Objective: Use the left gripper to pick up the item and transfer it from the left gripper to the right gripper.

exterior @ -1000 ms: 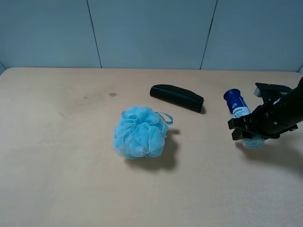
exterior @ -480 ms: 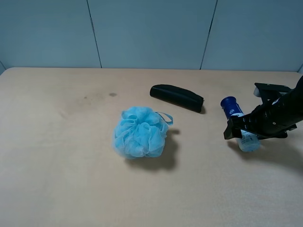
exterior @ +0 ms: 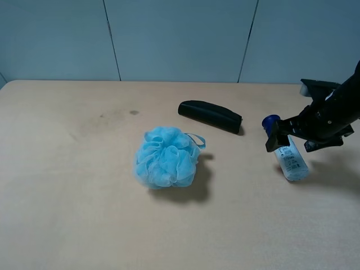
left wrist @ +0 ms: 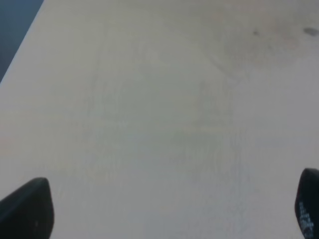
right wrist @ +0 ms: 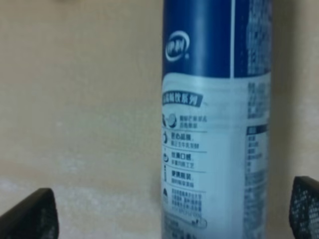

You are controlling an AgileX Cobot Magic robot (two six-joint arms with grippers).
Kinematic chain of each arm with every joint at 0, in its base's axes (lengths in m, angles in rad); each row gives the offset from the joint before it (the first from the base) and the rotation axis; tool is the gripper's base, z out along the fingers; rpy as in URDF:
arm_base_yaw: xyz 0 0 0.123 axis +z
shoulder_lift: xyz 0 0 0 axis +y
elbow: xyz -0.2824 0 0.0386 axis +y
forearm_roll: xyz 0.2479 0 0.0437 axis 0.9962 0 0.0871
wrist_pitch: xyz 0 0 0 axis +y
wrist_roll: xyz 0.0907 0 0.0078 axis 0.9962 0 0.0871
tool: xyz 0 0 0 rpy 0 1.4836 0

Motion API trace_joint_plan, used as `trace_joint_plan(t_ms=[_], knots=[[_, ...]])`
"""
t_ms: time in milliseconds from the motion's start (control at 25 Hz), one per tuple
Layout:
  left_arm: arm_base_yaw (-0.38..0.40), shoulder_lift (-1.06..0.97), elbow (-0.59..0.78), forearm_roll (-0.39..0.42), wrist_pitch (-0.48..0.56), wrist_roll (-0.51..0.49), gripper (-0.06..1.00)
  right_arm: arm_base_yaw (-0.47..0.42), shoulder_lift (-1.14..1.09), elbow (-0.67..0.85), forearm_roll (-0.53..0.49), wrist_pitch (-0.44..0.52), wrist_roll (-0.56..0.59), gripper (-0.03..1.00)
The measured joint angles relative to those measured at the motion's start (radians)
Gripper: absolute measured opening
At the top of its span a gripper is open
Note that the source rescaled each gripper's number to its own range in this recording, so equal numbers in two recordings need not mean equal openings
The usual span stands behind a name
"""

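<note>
1. We find the item [exterior: 291, 156], a slim bottle with a dark blue cap and upper body and a white lower label, lying on its side on the table [exterior: 73, 214] at the right of the high view, just beyond the end of the long black case [exterior: 210, 116] and well apart from the light-blue bath puff [exterior: 166, 157].

2. Our right gripper [exterior: 295, 138] hangs right over the bottle's middle; in its wrist view the two finger tips [right wrist: 30, 214] stand wide apart on either side of the bottle [right wrist: 217, 124], so the jaws are spread and hold nothing.

3. Our left gripper [left wrist: 164, 211] looks down on bare tabletop only; its tips [left wrist: 27, 209] sit at the far edges of that view, spread, with nothing between them. It does not show in the high view.

4. We judge the bottle rigid, light, and smooth enough to slip or roll, being round and lying flat. A grasp across the middle of the body, squarely across its axis, seems safest, leaving one end free for the other gripper to take.

5. The blue upper part carries a small oval white logo, which we cannot read. The white label bears a blue banner and several short lines of what look like Chinese characters beside small icons, too blurred for us to read.
</note>
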Motion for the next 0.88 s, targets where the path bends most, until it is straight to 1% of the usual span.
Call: trace_joint_plan(t_ms=[200, 400, 480, 760, 880], knots=[[0.000, 0.000, 0.000, 0.000, 0.000, 0.000, 0.94, 0.000, -0.126, -0.089, -0.100, 0.141, 0.086, 0.98], [0.000, 0.000, 0.000, 0.000, 0.000, 0.000, 0.94, 0.000, -0.309, -0.115, -0.168, 0.287, 0.137, 0.98], [0.000, 0.000, 0.000, 0.000, 0.000, 0.000, 0.94, 0.000, -0.380, -0.115, -0.174, 0.354, 0.145, 0.98], [0.000, 0.000, 0.000, 0.000, 0.000, 0.000, 0.93, 0.000, -0.612, -0.115, -0.178, 0.540, 0.211, 0.99], [0.000, 0.000, 0.000, 0.000, 0.000, 0.000, 0.93, 0.000, -0.708, -0.096, -0.178, 0.588, 0.220, 1.00]])
